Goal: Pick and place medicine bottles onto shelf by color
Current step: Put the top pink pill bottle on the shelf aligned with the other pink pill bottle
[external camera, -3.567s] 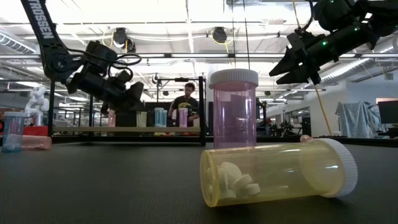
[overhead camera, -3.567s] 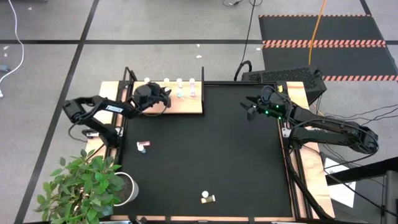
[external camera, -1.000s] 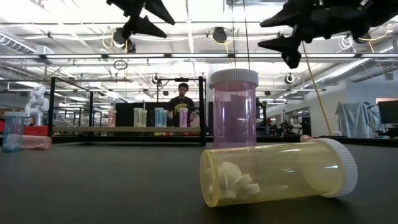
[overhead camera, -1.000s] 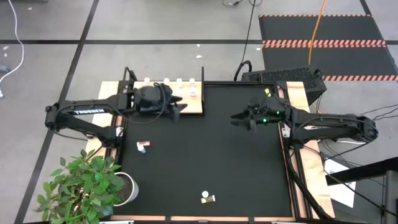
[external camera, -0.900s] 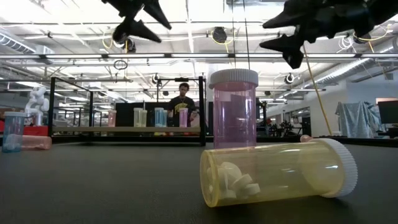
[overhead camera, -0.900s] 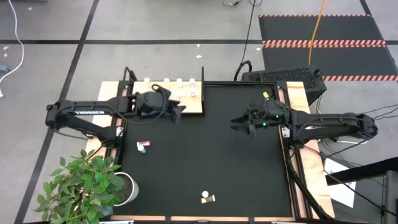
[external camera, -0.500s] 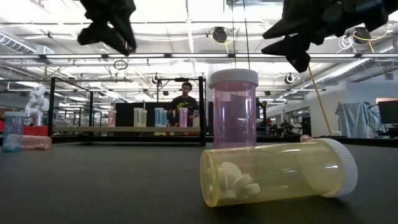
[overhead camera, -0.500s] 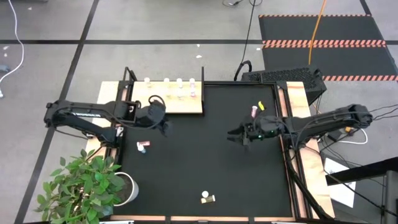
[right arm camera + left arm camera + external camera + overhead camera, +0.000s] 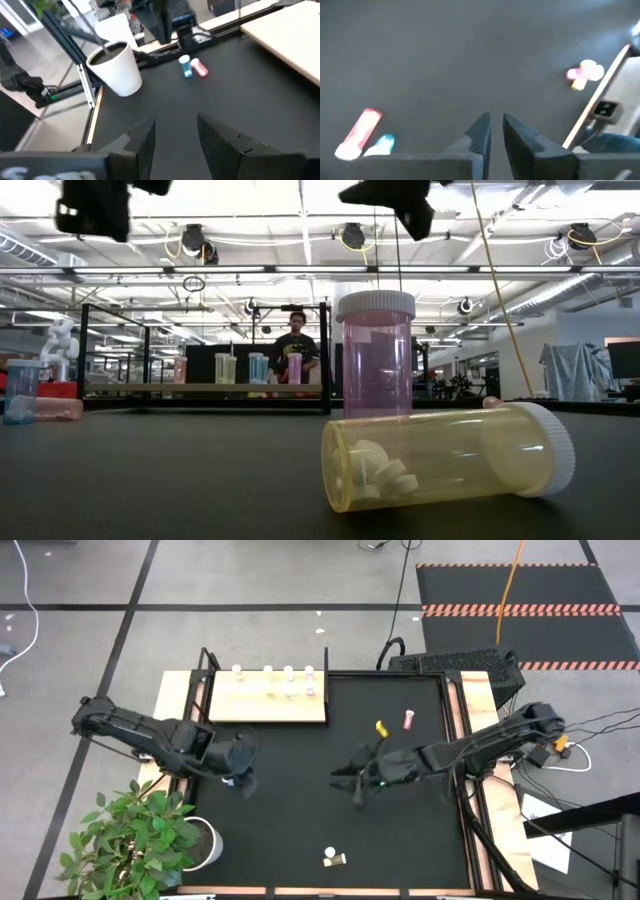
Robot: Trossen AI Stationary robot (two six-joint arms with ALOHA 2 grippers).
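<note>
High view showed the left gripper point(image 9: 243, 782), fingers nearly clenched on nothing, over the pink bottle point(image 9: 359, 132) and blue bottle point(image 9: 383, 143), probably to grab one. Right gripper point(image 9: 346, 780) hung mid-mat, fingers parted, empty; sorted bottles stood on the shelf point(image 9: 266, 708).

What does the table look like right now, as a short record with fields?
shelf: light-wood board at the mat's far left corner
shelved bottles: row standing along its far edge
loose bottles: pink bottle on the mat's right; front pair by the near edge
left gripper: over mat's left side, nearly shut, empty
right gripper: mid-mat, open, empty
</note>
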